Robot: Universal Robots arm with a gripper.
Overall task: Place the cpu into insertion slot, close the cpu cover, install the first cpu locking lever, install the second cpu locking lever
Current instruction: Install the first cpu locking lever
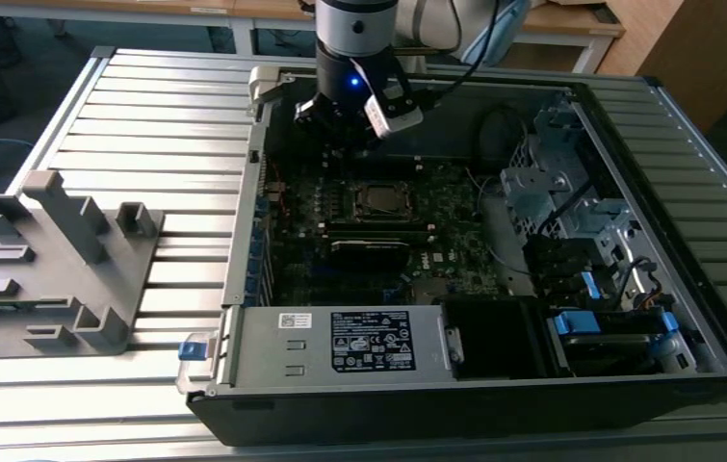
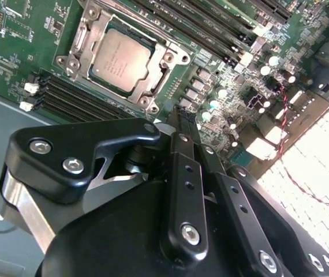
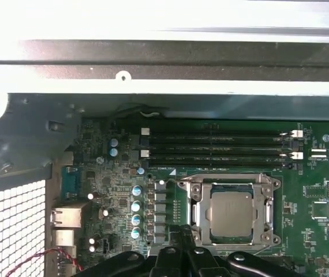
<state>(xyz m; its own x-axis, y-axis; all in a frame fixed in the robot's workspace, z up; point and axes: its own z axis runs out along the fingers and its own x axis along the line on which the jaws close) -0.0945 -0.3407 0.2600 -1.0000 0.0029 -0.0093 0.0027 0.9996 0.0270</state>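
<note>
The cpu (image 2: pixel 120 56) (image 3: pixel 232 214), a flat square chip with a dull grey top, lies in the insertion slot (image 1: pixel 382 199) on the green motherboard. The silver cpu cover (image 2: pixel 79 41) (image 3: pixel 194 212) lies flat around it, and the chip shows through its window. A thin wire lever (image 3: pixel 222 176) runs along one edge of the frame. My gripper (image 1: pixel 335 130) (image 2: pixel 183 115) (image 3: pixel 182 229) hangs above the board just off the socket's side, toward the far wall of the case. Its black fingers (image 2: pixel 182 173) are shut together, holding nothing and touching nothing.
The open computer case (image 1: pixel 241 241) lies on a slatted metal table. Memory slots (image 3: pixel 216 144) run beside the socket. A power supply (image 1: pixel 337 342) fills the near end, and drive bays (image 1: pixel 569 192) line the exterior view's right. A grey plastic fixture (image 1: pixel 48 260) stands on the table at its left.
</note>
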